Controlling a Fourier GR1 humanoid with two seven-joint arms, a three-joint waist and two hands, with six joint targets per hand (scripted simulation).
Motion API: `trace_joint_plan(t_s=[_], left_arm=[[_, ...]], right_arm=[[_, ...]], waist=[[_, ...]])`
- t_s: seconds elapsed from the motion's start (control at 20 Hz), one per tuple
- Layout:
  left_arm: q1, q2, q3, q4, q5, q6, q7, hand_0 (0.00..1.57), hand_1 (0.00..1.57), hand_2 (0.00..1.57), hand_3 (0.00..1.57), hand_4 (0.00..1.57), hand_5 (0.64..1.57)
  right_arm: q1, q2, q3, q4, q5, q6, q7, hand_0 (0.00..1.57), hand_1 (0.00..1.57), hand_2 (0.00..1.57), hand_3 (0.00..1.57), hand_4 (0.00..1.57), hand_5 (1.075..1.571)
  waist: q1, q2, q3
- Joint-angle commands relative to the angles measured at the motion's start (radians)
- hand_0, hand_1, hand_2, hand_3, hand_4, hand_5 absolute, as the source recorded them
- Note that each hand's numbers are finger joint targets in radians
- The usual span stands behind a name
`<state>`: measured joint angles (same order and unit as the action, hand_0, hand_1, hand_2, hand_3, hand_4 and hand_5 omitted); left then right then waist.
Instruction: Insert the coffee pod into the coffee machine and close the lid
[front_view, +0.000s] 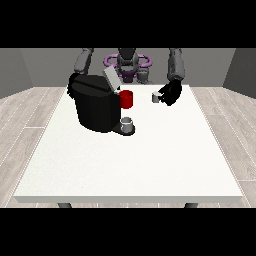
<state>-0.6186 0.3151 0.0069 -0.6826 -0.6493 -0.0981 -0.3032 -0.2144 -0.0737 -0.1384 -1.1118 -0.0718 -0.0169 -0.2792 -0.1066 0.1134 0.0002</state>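
The pod (155, 98), a small grey capsule, sits at the fingertips of the hand at the view's right (170, 93), whose fingers curl around it, resting on the table (130, 160) and well to the right of the machine (96, 102). The lid (111, 79) stands tilted open, leaving the chamber accessible for insertion. A red part (126, 99) marks the machine's front; a grey cup (127, 123) stands on its base. The other hand is hidden behind the machine.
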Motion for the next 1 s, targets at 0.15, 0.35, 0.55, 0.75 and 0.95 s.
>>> trace_joint_plan(t_s=[0.15, 0.35, 0.55, 0.75, 0.95], left_arm=[[-0.031, -0.035, -0.002, -0.087, 0.022, -0.100, 0.053, 1.42, 1.42, 1.41, 1.33, 0.57, 1.571], [-0.074, -0.056, 0.021, -0.094, 0.022, -0.074, 0.124, 1.26, 1.26, 1.31, 1.26, 0.58, 1.571], [-0.077, -0.098, 0.036, -0.112, 0.061, -0.138, 0.203, 1.26, 1.26, 1.31, 1.26, 0.58, 1.571], [-0.110, -0.120, -0.011, -0.184, 0.032, -0.172, 0.230, 1.46, 1.46, 1.47, 1.42, 0.63, 1.571], [-0.224, -0.080, 0.068, -0.177, 0.088, -0.211, 0.269, 1.36, 1.36, 1.40, 1.35, 0.66, 1.571]], right_arm=[[0.029, -0.041, -0.022, 0.103, 0.001, 0.037, -0.070, 0.00, 0.00, 0.00, 0.00, 0.26, 1.571], [-0.026, 0.008, 0.019, 0.060, 0.038, -0.051, 0.008, 0.00, 0.00, 0.00, 0.00, 0.25, 1.571], [0.041, -0.007, 0.019, 0.028, -0.004, 0.023, 0.033, 0.00, 0.00, 0.00, 0.00, 0.34, 1.571], [0.000, -0.017, 0.008, 0.056, 0.020, -0.023, 0.022, 0.00, 0.00, 0.00, 0.00, 0.31, 1.571], [-0.002, -0.035, 0.001, 0.053, 0.008, 0.012, -0.017, 0.00, 0.00, 0.00, 0.00, 0.17, 1.571]], waist=[[0.043, -0.063, 0.0001], [0.028, -0.069, -0.0002], [0.001, -0.141, -0.0001], [0.031, -0.130, 0.0000], [-0.014, -0.080, -0.0001]])
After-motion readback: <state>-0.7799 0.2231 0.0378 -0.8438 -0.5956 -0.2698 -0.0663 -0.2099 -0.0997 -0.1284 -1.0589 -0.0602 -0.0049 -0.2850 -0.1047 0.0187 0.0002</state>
